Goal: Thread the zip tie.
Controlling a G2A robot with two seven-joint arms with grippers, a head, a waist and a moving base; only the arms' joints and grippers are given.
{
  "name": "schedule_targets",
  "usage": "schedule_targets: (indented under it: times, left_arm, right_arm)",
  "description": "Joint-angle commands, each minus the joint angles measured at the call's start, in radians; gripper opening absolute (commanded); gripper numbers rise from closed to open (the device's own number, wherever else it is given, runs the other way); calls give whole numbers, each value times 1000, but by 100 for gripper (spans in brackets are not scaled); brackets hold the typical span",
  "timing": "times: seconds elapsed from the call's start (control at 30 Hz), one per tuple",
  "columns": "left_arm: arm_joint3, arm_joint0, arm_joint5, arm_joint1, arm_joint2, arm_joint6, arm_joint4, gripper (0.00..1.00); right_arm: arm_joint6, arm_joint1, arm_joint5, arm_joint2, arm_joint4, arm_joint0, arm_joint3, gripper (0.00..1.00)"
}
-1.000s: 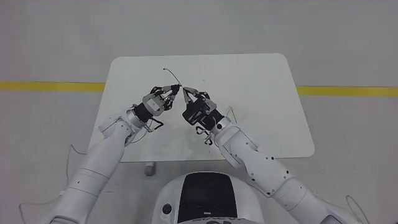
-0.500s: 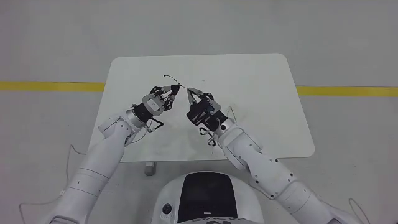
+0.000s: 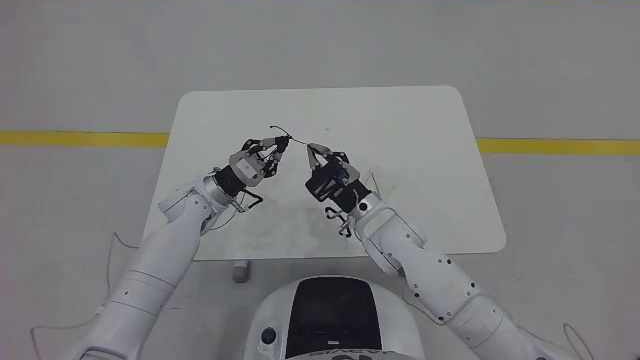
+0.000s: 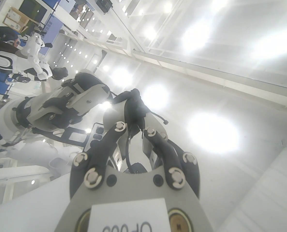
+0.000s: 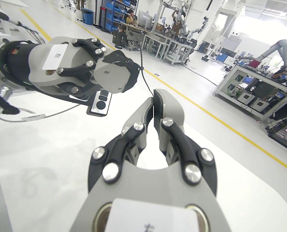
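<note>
A thin black zip tie (image 3: 279, 130) hangs in the air above the white table (image 3: 420, 130), stretched between both grippers. My left gripper (image 3: 283, 144) is shut on the zip tie (image 5: 142, 56) at its small head, and the free tail curves up and away from it. My right gripper (image 5: 153, 98) is shut on the tie's lower end, a short way from the left gripper (image 5: 133, 73). In the left wrist view the left gripper (image 4: 133, 97) pinches the zip tie (image 4: 160, 118), with the right gripper (image 4: 73, 102) just beyond it.
Both arms are raised over the near middle of the table, whose rounded far corner (image 3: 455, 95) and side edges lie well away from the grippers. A yellow floor line (image 3: 80, 138) runs past the table on both sides.
My right gripper has drawn a little to the right, away from the left one. The tie's free tail above the left gripper has grown shorter. The left arm has stayed put.
</note>
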Motion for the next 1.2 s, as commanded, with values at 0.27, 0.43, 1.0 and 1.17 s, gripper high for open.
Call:
schedule_targets:
  times: [0.27, 0.43, 1.0, 1.17]
  left_arm:
    - [0, 0, 0, 0, 0, 0, 0, 0]
    - [0, 0, 0, 0, 0, 0, 0, 0]
    - [0, 0, 0, 0, 0, 0, 0, 0]
    - [0, 0, 0, 0, 0, 0, 0, 0]
  right_arm:
    - [7, 1, -8, 19, 0, -14, 3, 0]
    - [6, 0, -12, 28, 0, -18, 5, 0]
    - [3, -1, -16, 45, 0, -29, 16, 0]
    - [8, 0, -17, 49, 0, -31, 20, 0]
